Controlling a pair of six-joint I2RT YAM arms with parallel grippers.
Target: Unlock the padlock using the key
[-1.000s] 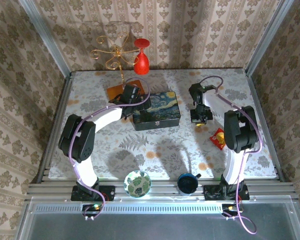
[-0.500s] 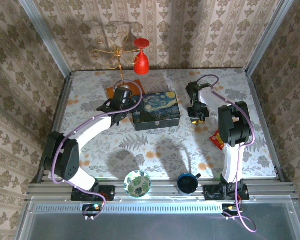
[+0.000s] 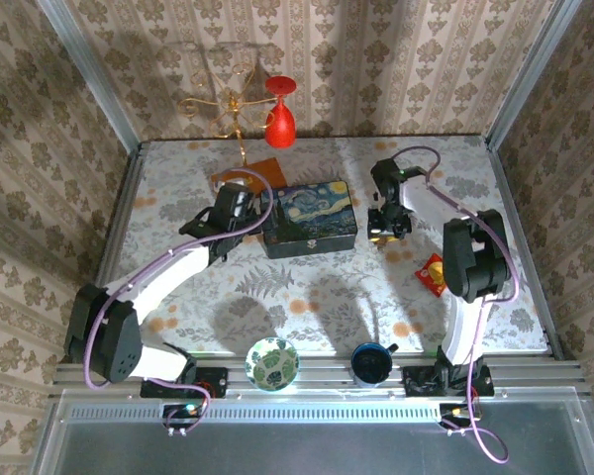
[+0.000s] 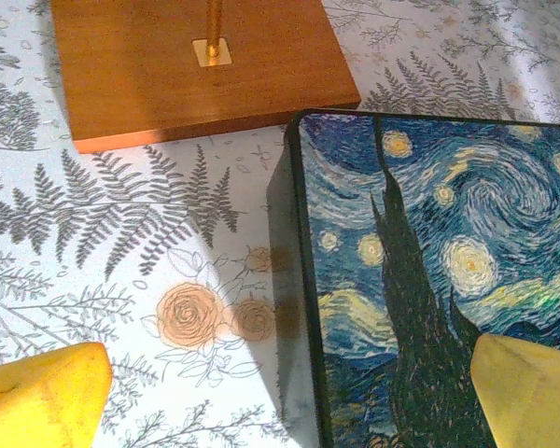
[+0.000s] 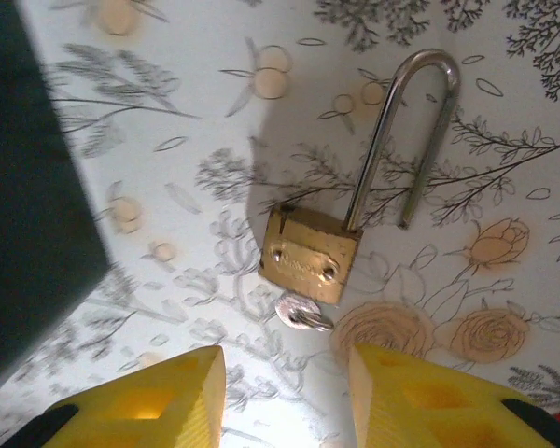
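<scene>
Right of the painted blue box (image 3: 310, 219), on the flowered worktop (image 3: 307, 297), the right hand (image 3: 384, 230) hangs low. From above, whatever lies beneath it is too small to make out. The right wrist view gives the detail: the padlock (image 5: 310, 266) lies flat on the cloth just ahead of the right hand (image 5: 285, 366). One leg of its long silvery shackle (image 5: 420, 70) runs into the brassy body and the other ends free beside it. The key (image 5: 303, 315) sticks out of the body's underside. The yellow fingers (image 5: 168, 397) stand apart, released, grasping nothing, and the box's dark side (image 5: 28, 187) looms on the left.

The left hand (image 3: 233, 208) hovers at the box's left end. In its wrist view the left hand (image 4: 285, 392) is spread wide, one finger over the cloth and one over the starry lid (image 4: 429, 252), with a wooden base (image 4: 201, 75) and its gilt stem beyond.

The overhead view adds a red glass (image 3: 280, 114) at the back, a red and yellow packet (image 3: 434, 274), a patterned bowl (image 3: 272, 362) and a blue mug (image 3: 372, 363).
</scene>
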